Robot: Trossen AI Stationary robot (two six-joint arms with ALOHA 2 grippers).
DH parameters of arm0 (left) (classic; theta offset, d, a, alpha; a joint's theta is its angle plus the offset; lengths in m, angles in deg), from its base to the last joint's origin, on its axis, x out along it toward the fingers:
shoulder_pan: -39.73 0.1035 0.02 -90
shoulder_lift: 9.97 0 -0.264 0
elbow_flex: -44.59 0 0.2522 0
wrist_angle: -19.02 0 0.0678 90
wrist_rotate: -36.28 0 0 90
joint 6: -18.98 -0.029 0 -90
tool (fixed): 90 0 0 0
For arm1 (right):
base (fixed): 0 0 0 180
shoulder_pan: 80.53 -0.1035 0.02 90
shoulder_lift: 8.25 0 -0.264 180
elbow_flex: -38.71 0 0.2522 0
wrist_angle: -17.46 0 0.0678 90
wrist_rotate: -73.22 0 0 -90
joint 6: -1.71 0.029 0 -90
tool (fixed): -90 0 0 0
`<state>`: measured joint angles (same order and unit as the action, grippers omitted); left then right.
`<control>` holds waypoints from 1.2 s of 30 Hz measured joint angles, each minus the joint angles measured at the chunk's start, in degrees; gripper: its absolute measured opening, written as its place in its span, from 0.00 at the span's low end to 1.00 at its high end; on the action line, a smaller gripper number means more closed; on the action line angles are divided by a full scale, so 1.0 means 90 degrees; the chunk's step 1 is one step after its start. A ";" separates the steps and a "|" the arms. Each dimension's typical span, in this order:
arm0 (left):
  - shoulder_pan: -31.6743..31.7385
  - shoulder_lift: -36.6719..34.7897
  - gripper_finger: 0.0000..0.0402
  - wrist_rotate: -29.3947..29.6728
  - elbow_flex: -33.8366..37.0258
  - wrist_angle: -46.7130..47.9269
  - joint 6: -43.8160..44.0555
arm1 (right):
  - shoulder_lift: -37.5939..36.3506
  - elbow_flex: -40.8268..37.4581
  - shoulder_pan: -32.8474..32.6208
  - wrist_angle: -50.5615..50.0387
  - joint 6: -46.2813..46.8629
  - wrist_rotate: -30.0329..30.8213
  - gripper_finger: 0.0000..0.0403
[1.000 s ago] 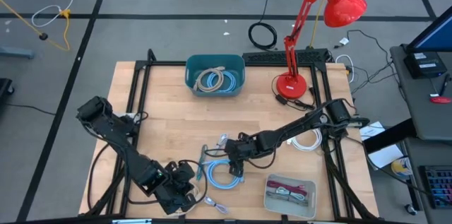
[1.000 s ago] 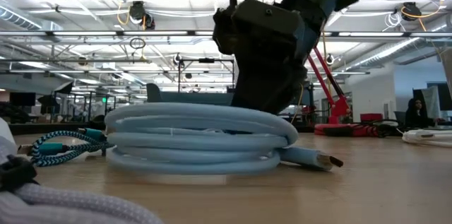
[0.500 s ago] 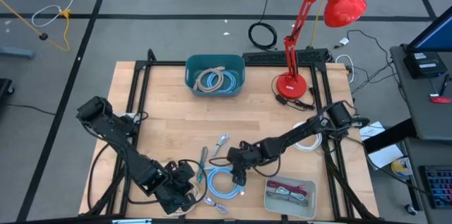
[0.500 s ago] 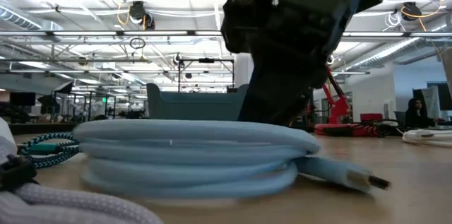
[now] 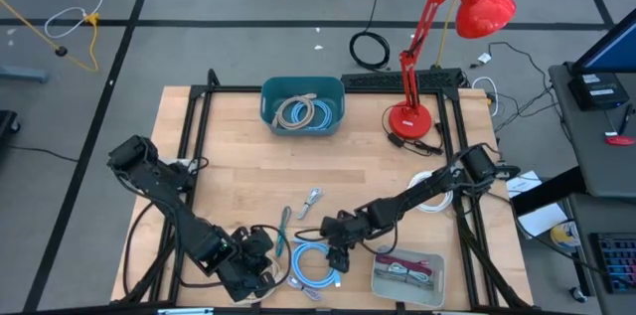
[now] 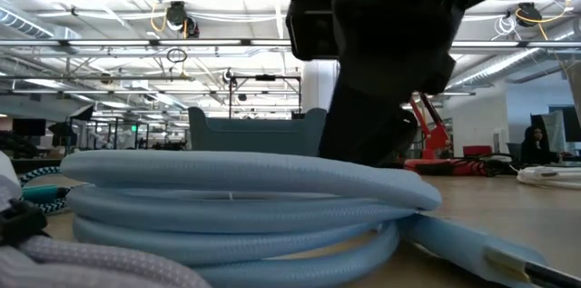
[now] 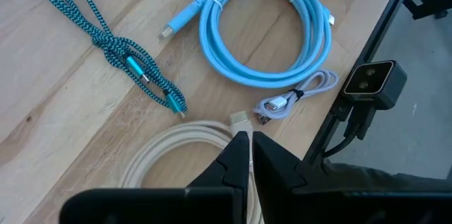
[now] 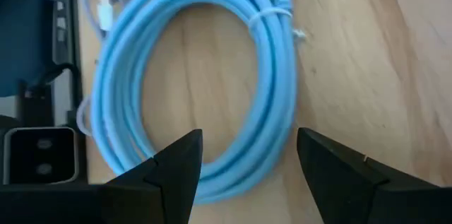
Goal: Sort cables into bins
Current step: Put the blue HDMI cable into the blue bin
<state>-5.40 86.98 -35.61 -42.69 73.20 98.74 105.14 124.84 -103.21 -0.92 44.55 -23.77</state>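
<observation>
The right gripper (image 5: 336, 251) is hanging partly open just above the light blue cable (image 5: 313, 265), nothing grasped; the left gripper (image 5: 260, 258), clenched, is waiting beside it. Some cables are lying in both bins (image 5: 271, 106), several remaining loose

In the low view the right arm's dark body blocks the right end of the dark teal tub (image 6: 245, 131), and the light blue coil (image 6: 245, 206) is cut off by the lower edge. The beige coil (image 7: 169, 160) at the table's front edge is partly covered by the left gripper (image 7: 244, 157) in the left wrist view. The pieces in the pale grey tray (image 5: 407, 275) can be told apart by colour.
</observation>
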 joint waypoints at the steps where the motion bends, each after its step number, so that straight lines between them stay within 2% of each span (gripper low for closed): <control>1: 0.0000 0.0000 0.05 0.0000 0.0000 0.0000 -0.0020 | 0.0000 0.0048 0.0005 0.0003 0.0001 -0.0061 0.56; 10: 0.0005 0.0000 0.05 0.0000 0.0000 0.0007 -0.0060 | 0.0110 0.0207 -0.0076 -0.0021 0.0030 0.0425 0.56; 21: 0.0005 0.0000 0.05 0.0000 0.0000 0.0007 -0.0057 | 0.0771 0.0239 -0.0279 0.0045 0.0429 0.0435 0.55; 24: 0.0005 0.0000 0.05 0.0000 0.0000 0.0007 -0.0056 | 0.0782 0.0235 -0.0279 0.0043 0.0491 0.0491 0.49; 32: 0.0005 0.0000 0.05 0.0000 0.0000 0.0005 -0.0014 | 0.0797 0.0222 -0.0279 -0.0067 0.0368 0.0671 0.19; 36: 0.0002 0.0000 0.05 0.0000 0.0000 0.0002 -0.0006 | 0.0800 0.0222 -0.0281 -0.0186 0.0354 0.0744 0.10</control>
<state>-5.38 86.98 -35.61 -42.69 73.22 98.68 112.33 126.84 -105.74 -2.59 47.73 -17.07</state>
